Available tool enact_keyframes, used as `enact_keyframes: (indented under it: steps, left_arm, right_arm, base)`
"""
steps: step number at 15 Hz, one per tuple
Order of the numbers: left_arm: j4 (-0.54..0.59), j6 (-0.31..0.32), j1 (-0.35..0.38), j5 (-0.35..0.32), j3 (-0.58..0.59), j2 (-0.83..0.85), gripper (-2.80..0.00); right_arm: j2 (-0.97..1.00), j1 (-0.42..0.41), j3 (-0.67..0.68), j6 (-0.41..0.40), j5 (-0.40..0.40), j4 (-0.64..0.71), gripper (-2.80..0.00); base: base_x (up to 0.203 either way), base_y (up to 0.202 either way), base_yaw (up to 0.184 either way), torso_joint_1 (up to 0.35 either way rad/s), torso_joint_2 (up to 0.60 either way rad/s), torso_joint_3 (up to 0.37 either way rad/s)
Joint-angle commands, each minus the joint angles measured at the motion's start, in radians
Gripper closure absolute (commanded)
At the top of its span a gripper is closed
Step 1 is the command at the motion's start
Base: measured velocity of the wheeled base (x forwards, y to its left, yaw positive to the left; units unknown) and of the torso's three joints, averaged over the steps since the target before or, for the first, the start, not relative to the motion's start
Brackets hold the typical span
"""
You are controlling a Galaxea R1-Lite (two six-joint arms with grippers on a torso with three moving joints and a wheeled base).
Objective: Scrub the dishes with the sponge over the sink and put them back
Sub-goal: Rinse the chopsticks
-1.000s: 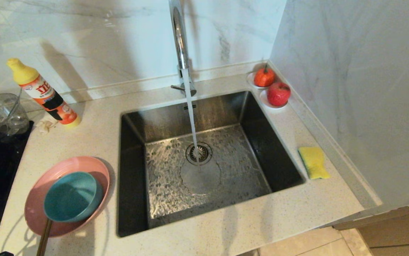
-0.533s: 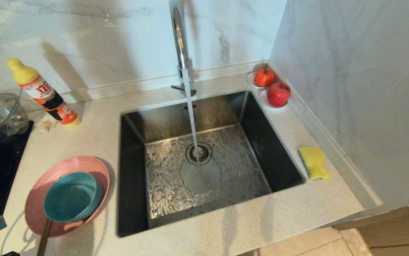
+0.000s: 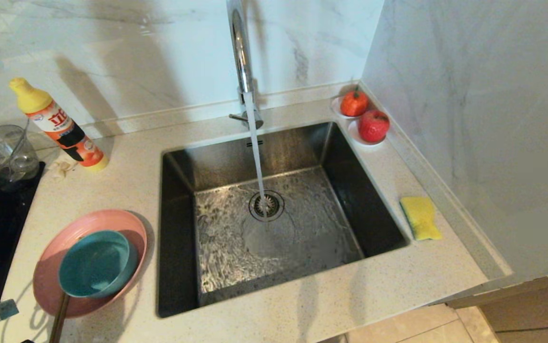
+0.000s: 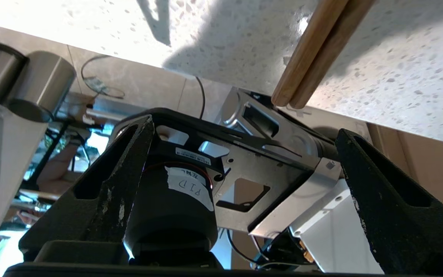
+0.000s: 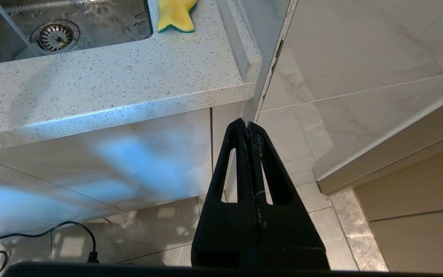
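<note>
Left gripper (image 4: 244, 154) held wide open, empty, near thin wooden chopsticks (image 4: 317, 54), presumably for pickup | right gripper (image 5: 249, 130) parked closed, empty.

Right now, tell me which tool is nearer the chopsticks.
Left. The left tool, open, sits just off the counter edge by the chopsticks. The right tool, shut, hangs below the counter's far end, under the sponge.

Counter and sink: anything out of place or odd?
Water runs from the faucet into the empty sink. The chopsticks overhang the counter's front edge beside the plate. Nothing spilled or damaged.
</note>
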Motion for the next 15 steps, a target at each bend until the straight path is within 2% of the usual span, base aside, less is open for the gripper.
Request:
enact_keyframes:
  steps: [1,5,10,12,15]
  left_arm:
    - [0.004,-0.005,0.001,-0.001,-0.001,0.024,-2.8]
    - [-0.085,-0.015,-0.002,-0.001,0.045,0.04,-2.8]
    - [-0.12,-0.044,-0.002,-0.003,0.014,0.085,-2.8]
    - [-0.172,-0.067,-0.002,-0.044,0.012,0.096,-2.8]
    - [-0.2,-0.065,-0.007,-0.076,-0.005,0.106,-2.8]
  right_arm:
    - [0.0,0.0,0.0,0.0,0.0,0.0,0.0]
    - [0.0,0.0,0.0,0.0,0.0,0.0,0.0]
    - [0.0,0.0,0.0,0.0,0.0,0.0,0.0]
    - [0.0,0.0,0.0,0.0,0.0,0.001,0.0]
    - [0.0,0.0,0.0,0.0,0.0,0.0,0.0]
  base:
    - [0.0,0.0,0.0,0.0,0.0,0.0]
    - [0.0,0.0,0.0,0.0,0.0,0.0]
    - [0.0,0.0,0.0,0.0,0.0,0.0]
    - [0.0,0.0,0.0,0.0,0.0,0.0]
    - [0.0,0.0,0.0,0.0,0.0,0.0]
